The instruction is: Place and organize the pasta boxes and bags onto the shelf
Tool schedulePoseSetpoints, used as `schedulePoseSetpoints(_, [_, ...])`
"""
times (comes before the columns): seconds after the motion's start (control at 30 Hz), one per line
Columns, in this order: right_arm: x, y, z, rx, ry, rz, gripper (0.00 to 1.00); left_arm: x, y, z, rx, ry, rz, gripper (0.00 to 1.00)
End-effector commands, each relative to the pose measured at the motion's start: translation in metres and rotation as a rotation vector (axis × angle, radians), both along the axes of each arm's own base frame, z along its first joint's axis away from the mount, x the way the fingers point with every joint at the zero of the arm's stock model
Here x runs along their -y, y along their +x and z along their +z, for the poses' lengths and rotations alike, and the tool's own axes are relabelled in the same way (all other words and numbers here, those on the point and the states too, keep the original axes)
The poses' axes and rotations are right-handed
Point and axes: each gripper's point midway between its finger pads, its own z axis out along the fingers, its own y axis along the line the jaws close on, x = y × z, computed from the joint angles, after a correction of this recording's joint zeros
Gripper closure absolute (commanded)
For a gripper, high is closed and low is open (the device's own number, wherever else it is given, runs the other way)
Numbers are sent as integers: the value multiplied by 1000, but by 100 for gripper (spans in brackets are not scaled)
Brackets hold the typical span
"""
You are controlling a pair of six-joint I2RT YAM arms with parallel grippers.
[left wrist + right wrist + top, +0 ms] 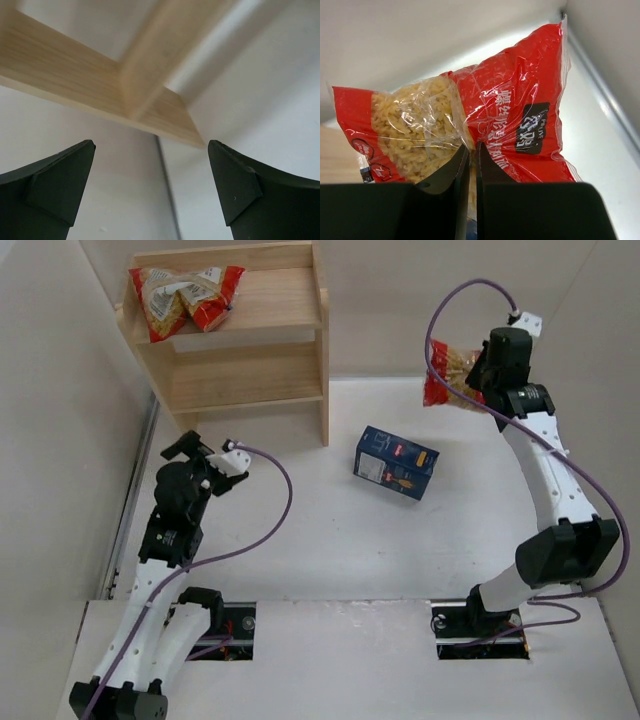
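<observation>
At the far right of the table [300, 550], 1 bag of pasta [447, 375] is held in the air by the right gripper [470, 150], whose jaws are pinched together on a fold of clear film near the bag's middle. The bag is judged light, soft and crinkly. Its loose pasta is expected to shift and the film to be slippery, so a pinch on gathered film or on a flat red sealed end is advised rather than on the bulging belly. The dark blue box [396, 462] lies on the table to the right of the shelf [250, 370]. It is judged stiff and fairly light, and is best taken across its narrow sides. The left gripper [151, 146] is seen with its jaws wide apart and nothing between them, near the shelf's lower left corner. Counted are 1 box, 1 shelf of 2 tiers, and seemingly 3 bags, since the shelved bags [185, 298] overlapping on the top tier look like 2, though their edges cannot be separated with certainty.
</observation>
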Motion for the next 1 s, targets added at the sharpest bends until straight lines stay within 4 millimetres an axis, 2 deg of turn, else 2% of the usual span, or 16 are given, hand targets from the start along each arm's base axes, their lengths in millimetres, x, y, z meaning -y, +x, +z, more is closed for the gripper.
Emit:
schedulePoseSetpoints(0.0, [-8, -23, 164, 430, 5, -26, 100, -15, -12, -31, -42, -71, 101, 0])
schedulePoseSetpoints(0.07, [-14, -38, 213, 552, 33, -33, 100, -19, -17, -52, -101, -95, 128, 0])
schedulePoseSetpoints(0.23, [-40, -85, 333, 913, 176, -5, 100, -21, -23, -75, -167, -147, 150, 0])
schedulePoseSetpoints(0.3, [-58, -103, 368, 1055, 251, 37, 100, -21, -25, -82, -176, -152, 150, 0])
schedulePoseSetpoints(0.4, [-87, -123, 404, 1226, 374, 108, 100, -22, -27, -90, -185, -154, 153, 0])
schedulePoseSetpoints(0.53, [-131, -131, 427, 1349, 531, 176, 100, -24, -30, -99, -192, -153, 161, 0])
schedulePoseSetpoints(0.67, [-195, -116, 434, 1378, 640, 276, 100, -26, -34, -107, -200, -163, 172, 0])
schedulePoseSetpoints(0.77, [-241, -103, 431, 1443, 705, 357, 100, -28, -36, -111, -200, -174, 179, 0])
schedulePoseSetpoints(0.87, [-261, -96, 420, 1524, 820, 399, 100, -30, -40, -115, -203, -206, 197, 0])
schedulePoseSetpoints(0.97, [-284, -82, 405, 1488, 920, 471, 100, -33, -43, -119, -207, -232, 218, 0])
